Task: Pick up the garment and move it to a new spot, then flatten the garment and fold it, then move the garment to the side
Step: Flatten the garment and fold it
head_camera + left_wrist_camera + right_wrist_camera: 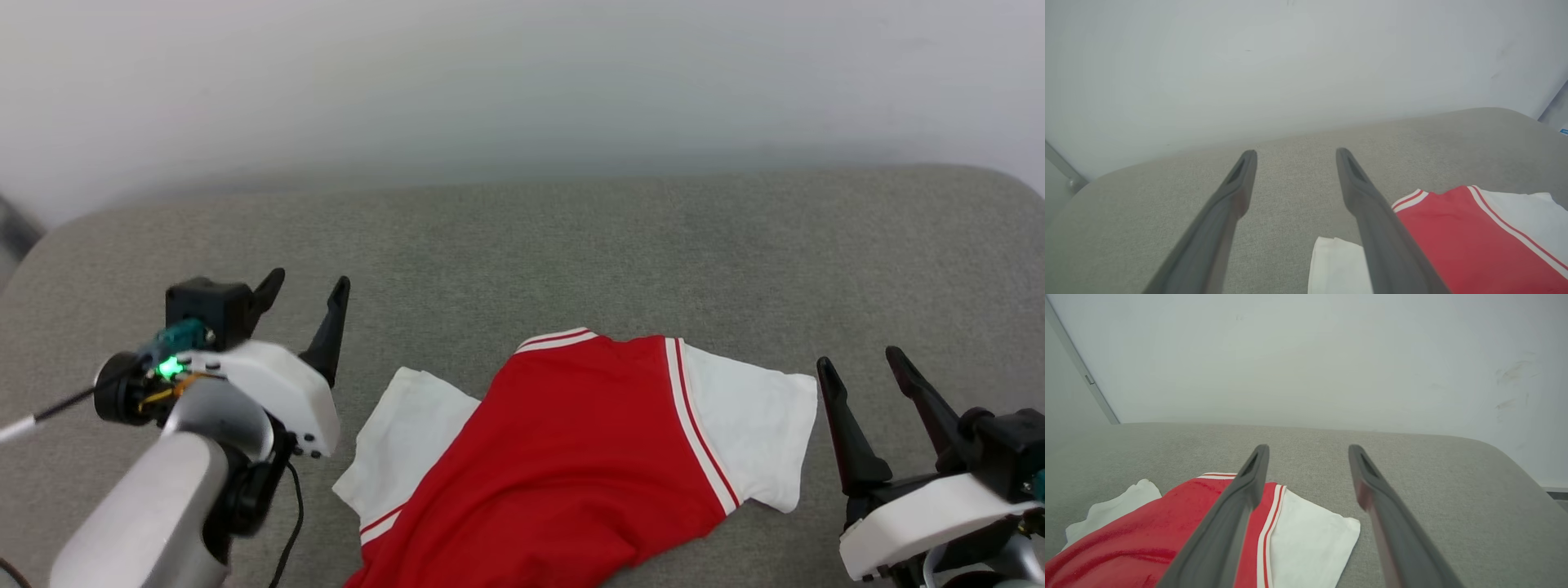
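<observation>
The garment (571, 457), a red jersey T-shirt with white short sleeves and red-white striped trim, lies spread on the grey cushion (522, 253) near the front edge, plain red side up. Its lower part runs out of the head view. My left gripper (310, 294) hovers open to the left of the shirt's left sleeve, nothing between its fingers. On the other side, my right gripper (857, 363) stands open just right of the right sleeve, also empty. The left wrist view has the garment (1461, 245) at lower right; the right wrist view has the garment (1167, 539) at lower left.
A pale wall (522, 82) rises behind the cushion's rounded back edge. Bare grey fabric stretches behind the shirt and to both sides. A thin rod or cable (49, 412) sticks out left of my left wrist.
</observation>
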You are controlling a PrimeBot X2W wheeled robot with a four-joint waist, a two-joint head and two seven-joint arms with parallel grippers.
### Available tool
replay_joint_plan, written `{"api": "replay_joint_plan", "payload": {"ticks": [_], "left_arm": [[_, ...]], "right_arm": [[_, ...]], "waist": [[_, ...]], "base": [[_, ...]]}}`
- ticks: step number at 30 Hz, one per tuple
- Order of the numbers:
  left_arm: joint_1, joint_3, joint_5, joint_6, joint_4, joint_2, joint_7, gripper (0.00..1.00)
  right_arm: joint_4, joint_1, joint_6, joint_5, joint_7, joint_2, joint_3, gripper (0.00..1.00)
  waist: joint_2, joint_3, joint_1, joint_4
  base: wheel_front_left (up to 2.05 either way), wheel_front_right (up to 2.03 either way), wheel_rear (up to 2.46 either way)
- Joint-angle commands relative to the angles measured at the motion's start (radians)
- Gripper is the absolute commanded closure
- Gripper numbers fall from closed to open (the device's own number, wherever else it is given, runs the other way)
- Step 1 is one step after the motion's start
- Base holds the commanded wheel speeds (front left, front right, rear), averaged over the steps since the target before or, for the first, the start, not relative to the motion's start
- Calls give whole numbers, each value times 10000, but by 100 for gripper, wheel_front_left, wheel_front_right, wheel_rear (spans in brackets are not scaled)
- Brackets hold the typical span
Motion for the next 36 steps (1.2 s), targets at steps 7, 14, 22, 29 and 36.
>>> {"api": "replay_joint_plan", "payload": {"ticks": [7, 14, 22, 29, 36], "left_arm": [[-1990, -584, -1083, -1854, 2236, 223, 2590, 0], [-2798, -1210, -2131, -2883, 3588, 420, 5555, 0], [-2565, -1891, -2404, -2908, 4632, 523, 7260, 0], [-2064, -2281, -2577, -2962, 5236, -190, 7287, 100], [-2604, -1991, -1991, -2852, 5105, -144, 5767, 100]], "right_arm": [[158, -535, -7, 37, -200, 58, 104, 0], [433, -928, -7, 154, -455, 48, 317, 0], [710, -1208, -7, 284, -655, 93, 347, 0], [868, -1305, -7, 337, -702, 84, 177, 0], [1097, -1396, -7, 734, -227, -7, -316, 0]], "waist": [[0, 1189, 0, -944], [0, 1916, 0, -1495], [0, 2340, 0, -1900], [0, 2386, 0, -1866], [0, 1973, 0, -1386]], "base": [[0, 0, 0], [0, 0, 0], [0, 0, 0], [0, 0, 0], [0, 0, 0]]}}
